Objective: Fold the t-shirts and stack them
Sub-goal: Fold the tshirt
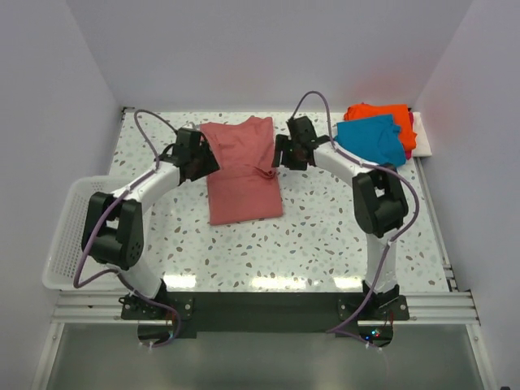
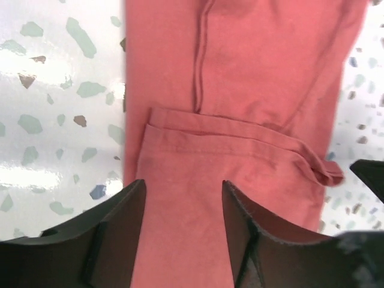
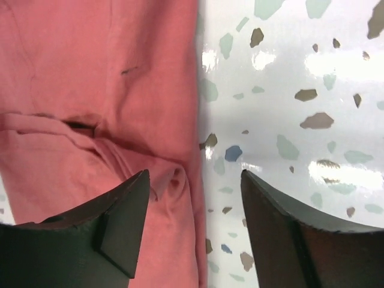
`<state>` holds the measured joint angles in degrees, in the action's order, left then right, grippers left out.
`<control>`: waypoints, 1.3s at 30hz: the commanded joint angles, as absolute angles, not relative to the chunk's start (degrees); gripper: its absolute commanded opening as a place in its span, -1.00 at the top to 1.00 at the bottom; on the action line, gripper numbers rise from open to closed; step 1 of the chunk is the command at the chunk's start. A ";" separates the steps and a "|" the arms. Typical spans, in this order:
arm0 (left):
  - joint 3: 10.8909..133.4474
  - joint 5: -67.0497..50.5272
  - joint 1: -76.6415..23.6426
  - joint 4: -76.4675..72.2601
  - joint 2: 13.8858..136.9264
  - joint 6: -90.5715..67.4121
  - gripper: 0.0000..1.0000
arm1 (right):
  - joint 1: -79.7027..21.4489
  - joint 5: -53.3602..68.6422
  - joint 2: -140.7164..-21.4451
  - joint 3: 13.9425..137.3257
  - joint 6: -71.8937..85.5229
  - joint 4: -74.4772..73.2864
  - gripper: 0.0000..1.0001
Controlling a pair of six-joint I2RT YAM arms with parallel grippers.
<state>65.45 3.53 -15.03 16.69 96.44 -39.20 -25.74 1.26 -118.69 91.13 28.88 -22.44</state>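
**With both grippers open, red shirt lay folded at mid-table**

While the left gripper stood at the left edge of the dusty-red shirt, the right gripper stood at its right edge. Both were spread moderately wide and held nothing.

- Left wrist view: the left gripper hung over the cloth, both fingers above red fabric. Contact could not be judged.
- Right wrist view: the right gripper straddled the shirt's edge, one finger over cloth and the other over bare table.

Shirt: folded to a long rectangle, running from near the far edge toward the table's middle, slightly left of centre. Surface mostly flat.

- Teal-blue shirt lay on the orange shirt at the far right corner, a magenta sliver showing at the stack's right side.
- White basket sat off the left edge.

Only the wrist views showed detail. The left showed a hemmed band folded across the shirt and a lengthwise seam. The right showed a bunched tuck at the edge. Overhead, that tuck read as a small wrinkle.
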 commanded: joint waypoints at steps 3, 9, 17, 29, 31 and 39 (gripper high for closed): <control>59.69 0.26 -17.66 14.68 87.99 -37.70 0.12 | -28.21 1.32 -107.06 83.69 27.68 -19.08 -0.09; 52.48 -1.49 -23.28 11.08 85.87 -40.95 0.66 | -34.45 1.23 -107.31 79.54 28.65 -16.18 0.59; 50.54 -1.67 -27.16 7.29 90.35 -42.63 0.84 | -34.46 1.50 -117.06 89.90 26.03 -20.12 0.77; 46.58 -0.17 -27.16 9.14 93.52 -44.03 0.84 | -30.50 0.88 -125.77 99.23 24.87 -21.89 0.55; 46.06 -0.18 -27.16 9.05 93.78 -43.95 0.83 | -30.59 0.88 -125.68 97.48 25.13 -21.27 0.52; 44.47 1.05 -27.51 8.70 93.87 -43.86 0.69 | -30.50 0.18 -124.19 92.20 24.35 -19.60 0.30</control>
<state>46.54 -1.04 -27.11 8.99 93.12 -43.94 -30.41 1.04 -125.38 93.32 25.76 -19.84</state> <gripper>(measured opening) 0.142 0.344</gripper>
